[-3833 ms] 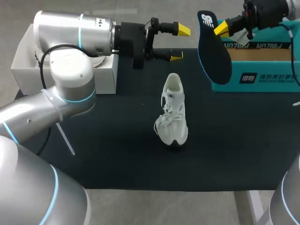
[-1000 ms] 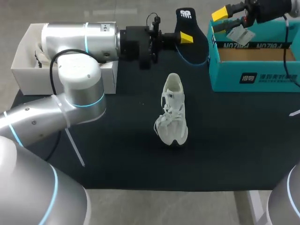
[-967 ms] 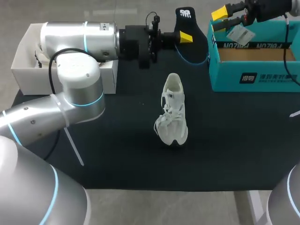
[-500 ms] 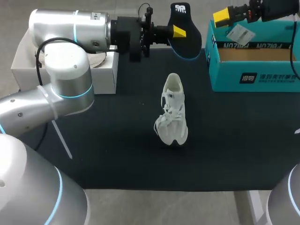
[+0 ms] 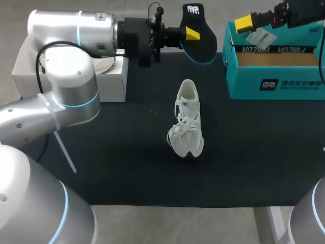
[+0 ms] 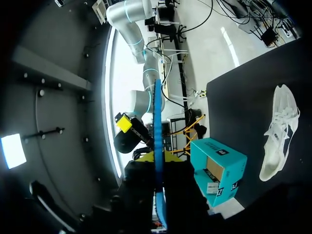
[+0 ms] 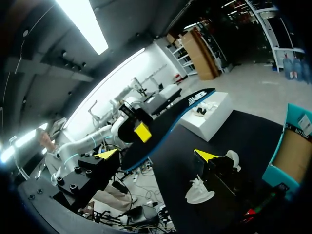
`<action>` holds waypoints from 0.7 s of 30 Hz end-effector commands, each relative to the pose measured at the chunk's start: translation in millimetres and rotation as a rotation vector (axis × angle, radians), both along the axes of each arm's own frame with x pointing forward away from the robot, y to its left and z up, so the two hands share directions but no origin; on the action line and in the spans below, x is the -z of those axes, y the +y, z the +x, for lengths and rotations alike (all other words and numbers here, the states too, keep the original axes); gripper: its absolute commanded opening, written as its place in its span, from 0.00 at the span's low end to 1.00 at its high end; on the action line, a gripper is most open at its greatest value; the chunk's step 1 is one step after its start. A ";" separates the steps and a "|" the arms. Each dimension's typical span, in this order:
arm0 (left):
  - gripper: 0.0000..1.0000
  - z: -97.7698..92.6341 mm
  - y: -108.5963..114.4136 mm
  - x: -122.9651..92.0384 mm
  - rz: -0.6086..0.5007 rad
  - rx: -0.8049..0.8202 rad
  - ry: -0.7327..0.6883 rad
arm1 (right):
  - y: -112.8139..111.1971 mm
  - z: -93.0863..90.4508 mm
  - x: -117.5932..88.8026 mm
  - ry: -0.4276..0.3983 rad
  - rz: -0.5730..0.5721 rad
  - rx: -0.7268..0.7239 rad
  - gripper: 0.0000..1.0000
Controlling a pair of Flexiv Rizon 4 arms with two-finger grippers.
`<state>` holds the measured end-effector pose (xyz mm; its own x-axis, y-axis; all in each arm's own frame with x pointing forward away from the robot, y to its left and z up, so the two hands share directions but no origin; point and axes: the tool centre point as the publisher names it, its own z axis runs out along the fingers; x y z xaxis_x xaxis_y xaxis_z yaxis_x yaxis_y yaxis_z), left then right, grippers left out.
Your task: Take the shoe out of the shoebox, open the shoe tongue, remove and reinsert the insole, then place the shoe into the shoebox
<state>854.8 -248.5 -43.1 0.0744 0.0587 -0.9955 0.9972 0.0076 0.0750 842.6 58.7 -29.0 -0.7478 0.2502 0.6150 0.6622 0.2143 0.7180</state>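
The left pincer (image 5: 191,34) is clamped on the dark insole (image 5: 202,47) near its middle, holding it in the air beyond the white shoe (image 5: 187,122), which lies on the worktop (image 5: 117,152). The insole looks thin, light and floppy, so it is probably best pinched flat near mid-length. The right pincer (image 5: 245,23) hangs empty, fingers apart, by the teal shoebox (image 5: 274,84).

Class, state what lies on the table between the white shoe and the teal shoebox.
Only bare black tabletop separates shoe and shoebox, per head view.
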 end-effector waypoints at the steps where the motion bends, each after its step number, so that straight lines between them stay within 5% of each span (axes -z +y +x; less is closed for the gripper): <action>1: 0.00 -2.1 3.5 -0.6 0.004 -0.006 0.007 | -2.8 -5.3 5.8 -0.001 0.005 0.008 1.00; 7: 0.00 -0.8 7.4 -3.1 0.005 -0.001 0.111 | -5.0 -7.4 9.2 -0.032 0.006 0.022 1.00; 17: 0.00 16.0 14.1 -21.6 0.020 0.094 0.583 | -7.5 -10.3 16.6 -0.045 0.011 0.031 1.00; 21: 0.00 17.5 15.9 -22.3 0.007 0.108 0.612 | -6.8 -8.9 18.6 -0.045 0.012 0.030 1.00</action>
<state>863.2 -233.3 -21.9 -0.4348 0.0583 -0.8986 0.8976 -0.0517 -0.4377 833.3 50.5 -45.9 -0.7673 0.2647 0.5841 0.6352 0.1883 0.7491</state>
